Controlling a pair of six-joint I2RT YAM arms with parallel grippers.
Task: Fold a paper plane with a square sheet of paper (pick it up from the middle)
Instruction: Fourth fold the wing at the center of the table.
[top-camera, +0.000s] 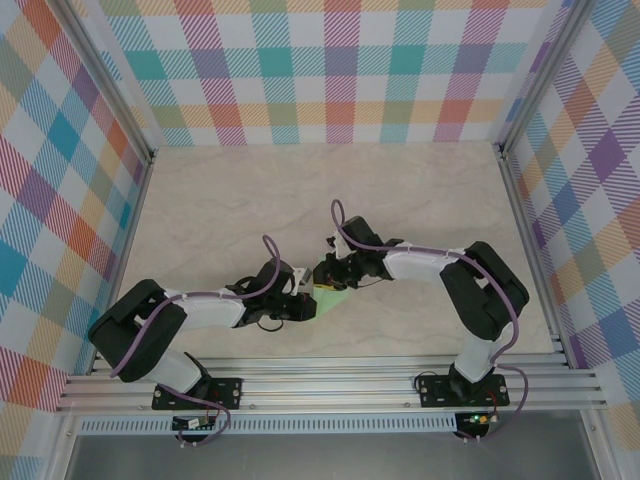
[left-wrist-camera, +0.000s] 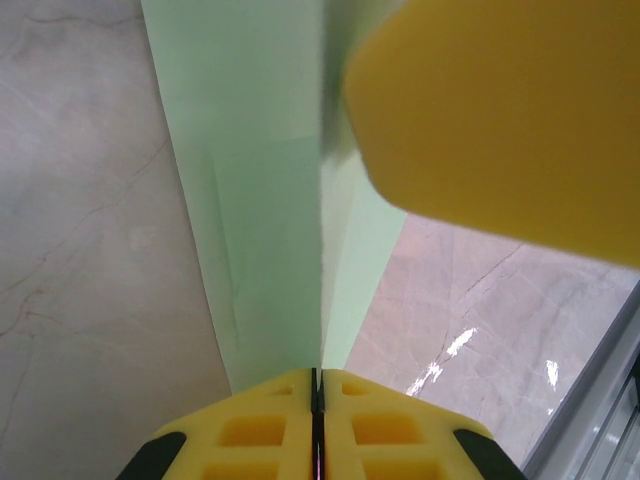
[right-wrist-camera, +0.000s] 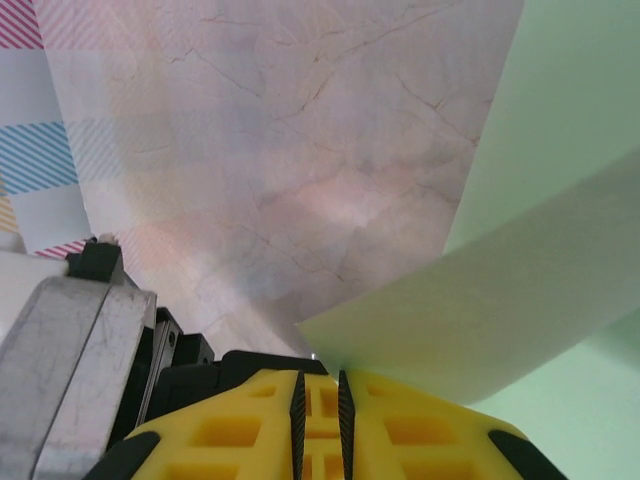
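Top external view showed the sheet near the middle of the near edge of the surface, stretched between the left claw and the right claw, which met almost nose to nose. Whether the paper rested on the surface or hung just above it could not be told. From the left wrist, the left claw was shut tight on the sheet, with the centre crease entering between its jaws. The paper's long axis ran straight away from that claw, one panel flat to the left and another falling away to the right. A yellow finger of the right claw hung over the far right part of the paper. From the right wrist, the right claw stood narrow, and a pale flap of the sheet ran out to the right just past its fingertips, not pinched between its jaws. Judging by this, the coming move turned on that crease line: the left claw anchored the near end, and the right claw, nearer the loose flap, was the one placed to swing it across.
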